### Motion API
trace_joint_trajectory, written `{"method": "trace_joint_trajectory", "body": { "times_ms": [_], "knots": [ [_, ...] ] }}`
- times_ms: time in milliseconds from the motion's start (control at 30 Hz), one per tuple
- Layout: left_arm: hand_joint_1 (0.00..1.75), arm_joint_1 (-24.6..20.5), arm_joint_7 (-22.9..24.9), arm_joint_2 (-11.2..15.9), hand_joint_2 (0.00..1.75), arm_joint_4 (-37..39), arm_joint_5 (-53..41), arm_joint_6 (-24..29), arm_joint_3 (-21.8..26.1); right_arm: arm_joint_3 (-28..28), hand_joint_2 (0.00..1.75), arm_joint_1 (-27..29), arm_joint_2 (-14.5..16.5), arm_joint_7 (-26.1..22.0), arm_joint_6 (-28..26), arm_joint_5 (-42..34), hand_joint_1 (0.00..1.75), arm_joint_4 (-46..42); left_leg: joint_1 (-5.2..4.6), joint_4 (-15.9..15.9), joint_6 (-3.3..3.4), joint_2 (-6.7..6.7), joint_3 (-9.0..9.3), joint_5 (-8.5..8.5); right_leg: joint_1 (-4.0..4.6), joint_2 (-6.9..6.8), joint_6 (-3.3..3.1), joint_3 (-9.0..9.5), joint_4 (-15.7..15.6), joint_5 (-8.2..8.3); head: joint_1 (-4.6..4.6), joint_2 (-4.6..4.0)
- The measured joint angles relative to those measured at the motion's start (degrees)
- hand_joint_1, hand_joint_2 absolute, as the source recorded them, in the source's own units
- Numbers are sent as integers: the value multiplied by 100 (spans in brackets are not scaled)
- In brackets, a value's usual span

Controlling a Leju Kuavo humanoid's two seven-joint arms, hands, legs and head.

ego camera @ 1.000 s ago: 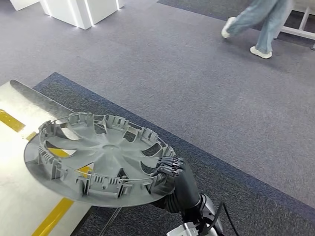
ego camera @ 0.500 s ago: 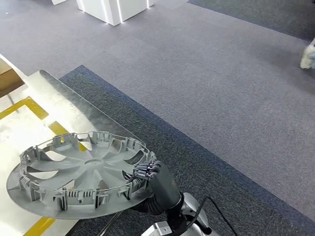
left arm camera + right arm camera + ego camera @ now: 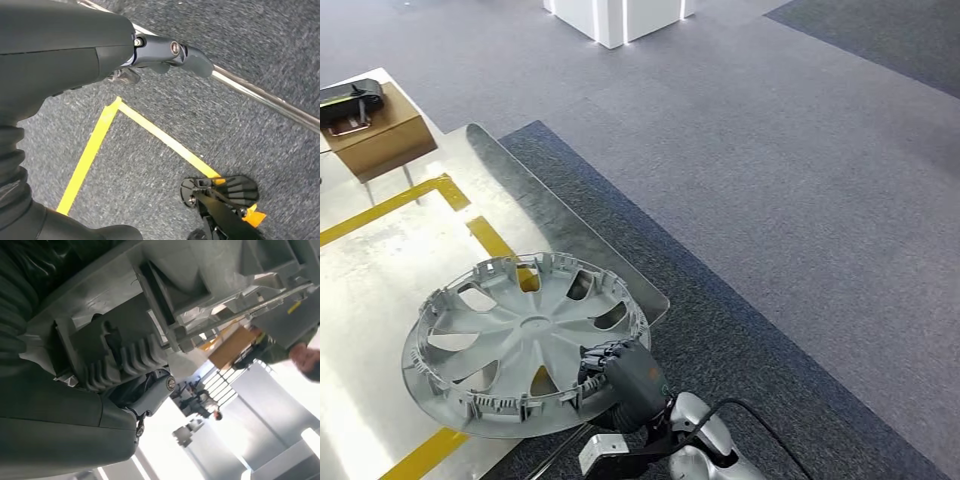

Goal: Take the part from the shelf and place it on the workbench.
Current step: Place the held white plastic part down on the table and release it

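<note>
We saw the grey carpet floor [image 3: 788, 170] filling most of the head view, with a darker carpet strip running along the edge of the metal tabletop [image 3: 373, 290], which was shiny and marked with yellow tape lines [image 3: 490, 240]. A white lit plinth [image 3: 622, 15] stood well away at the far end of the room. Above the near corner of the tabletop hung the part [image 3: 520, 340], a grey spoked wheel cover carried roughly level with its ribbed inner side facing up; whether it touched the metal we could not tell. Our right hand [image 3: 626, 372] gripped the part at the rim nearest us, dark fingers [image 3: 601, 355] curled over the edge, and the right wrist view showed those fingers [image 3: 124, 362] pressed against the moulded clips of the part [image 3: 211, 275]. In the left wrist view our left hand [image 3: 113, 50] hung over the carpet, holding nothing, its one clearly visible finger [image 3: 173, 52] stretched out straight above a yellow floor line [image 3: 162, 137]. At the far corner of the tabletop sat a brown cardboard box [image 3: 384, 135] with a small black device [image 3: 350, 98] lying on top of it.
</note>
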Motion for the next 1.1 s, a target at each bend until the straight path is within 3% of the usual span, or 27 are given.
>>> {"method": "trace_joint_trajectory", "body": {
  "times_ms": [67,167,300,333,433,467,500,600,667,733,800,867,933,967,1000,1033,1100],
  "knots": [
    [0,-13,1,-2,175,1,-26,-22,0,43,175,-100,38,121,-113,270,175,272,17,5,-40,-105,-22,3,15,160,-53,259,-526,146,-9,0],
    [0,-19,2,-2,175,2,-34,-28,0,76,175,-153,63,242,-206,468,175,458,54,1,-97,-172,-51,20,38,167,-55,325,-608,127,-9,0],
    [0,-11,4,-3,175,3,-39,-28,0,87,175,-173,76,299,-249,539,175,530,64,-9,-121,-201,-52,28,43,146,-59,329,-608,128,-9,0],
    [0,-9,9,-1,175,4,-43,-21,0,102,175,-214,99,362,-291,617,175,641,63,244,-165,-85,-166,-118,29,51,-84,361,-650,145,-34,0],
    [0,-1,28,7,175,8,-52,2,1,140,175,-324,161,512,-399,806,175,1003,80,1454,-318,315,-716,-692,-21,-323,-153,448,-772,181,-118,0],
    [0,10,33,9,175,8,-52,4,2,140,175,-327,162,529,-405,821,175,1047,96,1532,-340,328,-749,-670,-23,-386,-149,449,-769,173,-122,0],
    [0,22,42,13,175,8,-52,8,2,141,175,-334,163,569,-416,852,175,1082,112,1361,-357,350,-657,-537,-28,-441,-140,453,-762,163,-124,0],
    [0,27,69,22,175,8,-45,29,5,141,175,-369,165,785,-456,994,175,1154,124,214,-348,577,-65,-43,-24,-563,-68,476,-722,117,-131,0],
    [0,24,79,20,175,8,-33,46,13,141,175,-404,164,929,-452,1076,175,1198,96,-57,-273,650,61,-1,-1,-615,4,488,-706,97,-122,0],
    [0,36,84,18,175,8,-24,56,22,141,175,-435,164,1057,-426,1133,175,1235,80,-57,-184,575,50,1,-2,-660,83,506,-715,83,-113,0],
    [0,45,80,10,175,8,-20,57,28,141,175,-458,164,1169,-387,1162,175,1247,96,-83,-111,500,68,21,-23,-535,147,442,-560,-54,-86,0],
    [0,39,73,3,175,8,-19,58,40,137,175,-472,160,1264,-349,1187,175,1254,101,-95,-56,425,72,40,-34,-310,173,144,64,-393,-37,0],
    [0,36,70,4,175,8,-19,59,65,133,175,-466,153,1322,-328,1214,175,1265,82,-92,-31,330,57,46,-31,-216,168,-242,812,-665,-8,0],
    [0,40,70,4,175,8,-21,59,82,133,175,-462,149,1346,-325,1228,175,1270,74,-90,-29,276,55,47,-28,-200,159,-335,957,-651,-3,0],
    [0,45,70,2,175,8,-23,59,99,131,175,-460,148,1374,-322,1240,175,1273,69,-88,-29,217,58,48,-26,-185,143,-315,868,-523,-1,0],
    [0,48,70,0,175,8,-25,59,113,127,175,-463,146,1406,-322,1252,175,1275,66,-87,-31,156,65,48,-26,-149,120,-183,560,-313,-1,0],
    [0,41,70,-10,175,8,-30,60,133,116,175,-479,146,1475,-322,1275,175,1275,64,-79,-57,42,63,51,-35,71,67,192,-246,35,3,0]
  ]
}}
